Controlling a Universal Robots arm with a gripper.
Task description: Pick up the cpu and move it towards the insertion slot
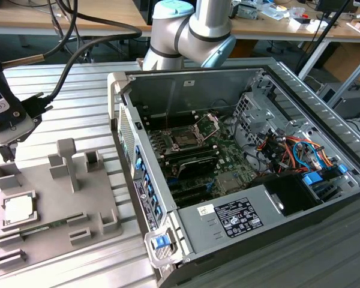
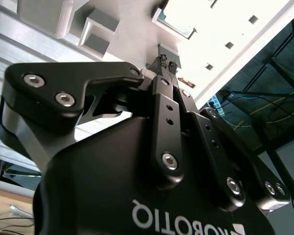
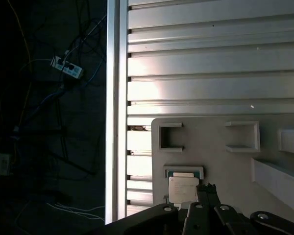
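The cpu [image 1: 18,209] is a silvery square chip lying flat in a recess of the grey fixture plate [image 1: 60,204], at the exterior view's left. My gripper [image 1: 9,157] hangs above the plate's far corner, a little beyond the chip, with its fingers pressed together and nothing between them. In the first wrist view the gripper [image 3: 207,187] stands right beside the cpu [image 3: 182,189] and apart from it. The second wrist view shows the gripper [image 2: 167,62] with its tips closed. The insertion slot [image 1: 185,139], a dark square socket with a raised metal bracket, sits on the motherboard inside the open computer case.
The open computer case [image 1: 186,81] lies on the slatted aluminium table, its near wall between the fixture plate and the socket. Grey posts [image 1: 66,159] rise from the plate. A green memory stick [image 1: 42,228] lies in it. The table's edge [image 3: 112,122] drops to a dark floor with cables.
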